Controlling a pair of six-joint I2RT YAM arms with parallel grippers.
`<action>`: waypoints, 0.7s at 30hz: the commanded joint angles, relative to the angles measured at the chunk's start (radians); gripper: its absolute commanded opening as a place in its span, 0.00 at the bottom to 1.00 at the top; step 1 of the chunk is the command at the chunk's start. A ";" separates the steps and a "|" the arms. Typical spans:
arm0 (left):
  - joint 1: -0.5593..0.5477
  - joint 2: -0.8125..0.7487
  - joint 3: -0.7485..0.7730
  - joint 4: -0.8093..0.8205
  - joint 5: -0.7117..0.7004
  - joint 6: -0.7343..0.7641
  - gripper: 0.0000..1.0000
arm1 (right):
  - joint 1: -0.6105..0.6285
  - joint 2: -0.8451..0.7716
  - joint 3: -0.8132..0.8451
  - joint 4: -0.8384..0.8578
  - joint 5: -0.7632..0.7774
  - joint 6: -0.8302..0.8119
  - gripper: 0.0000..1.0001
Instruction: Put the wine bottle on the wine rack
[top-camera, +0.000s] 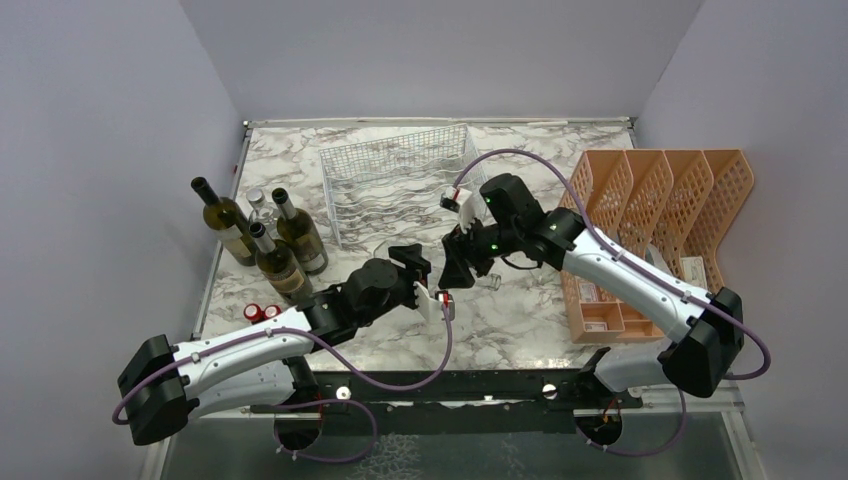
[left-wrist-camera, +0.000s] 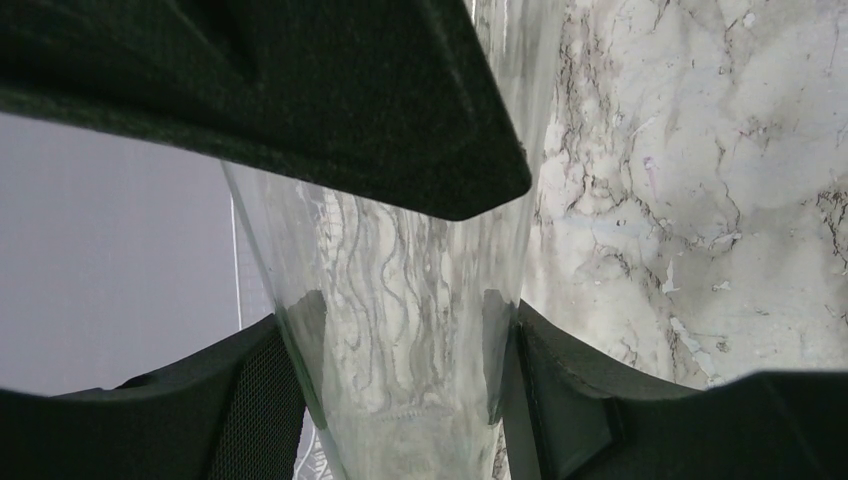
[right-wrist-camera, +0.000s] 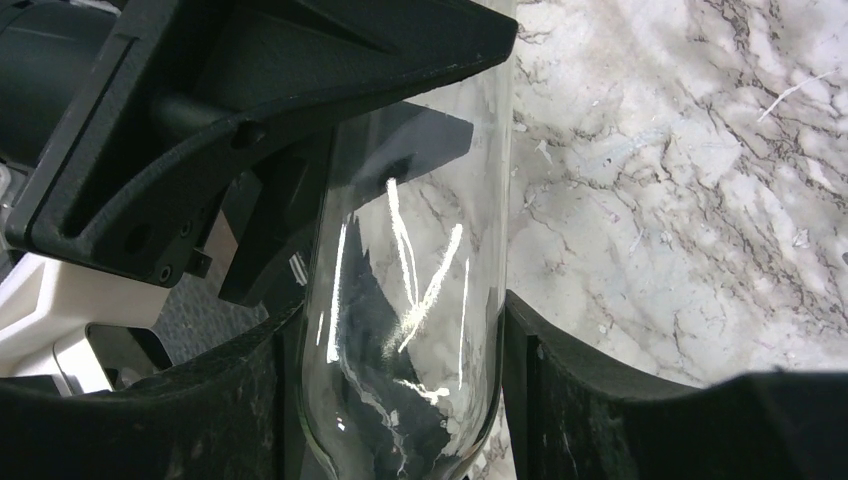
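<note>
A clear glass wine bottle (left-wrist-camera: 400, 270) is held between both grippers, above the marble table near its middle. My left gripper (left-wrist-camera: 400, 350) is shut on it, with the glass pressed between both fingers. My right gripper (right-wrist-camera: 400, 370) is shut on the same bottle (right-wrist-camera: 410, 250), close beside the left. In the top view the two grippers, left (top-camera: 420, 272) and right (top-camera: 460, 262), meet nose to nose and the bottle hardly shows. The white wire wine rack (top-camera: 395, 185) lies at the back of the table, beyond both grippers, with no bottle on it.
Several dark and clear wine bottles (top-camera: 265, 235) stand at the left edge, with two red caps (top-camera: 262, 312) in front of them. An orange perforated divider tray (top-camera: 660, 200) stands on the right. Grey walls close in the table on three sides.
</note>
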 joint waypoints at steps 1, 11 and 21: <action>-0.004 -0.039 0.005 0.109 -0.022 -0.009 0.00 | 0.014 0.001 0.009 0.031 0.021 0.009 0.48; -0.004 -0.082 -0.003 0.146 -0.015 -0.052 0.00 | 0.020 -0.051 -0.018 0.044 0.045 0.046 0.04; -0.003 -0.098 -0.013 0.116 0.011 -0.081 0.56 | 0.021 -0.143 -0.011 0.064 0.128 0.090 0.01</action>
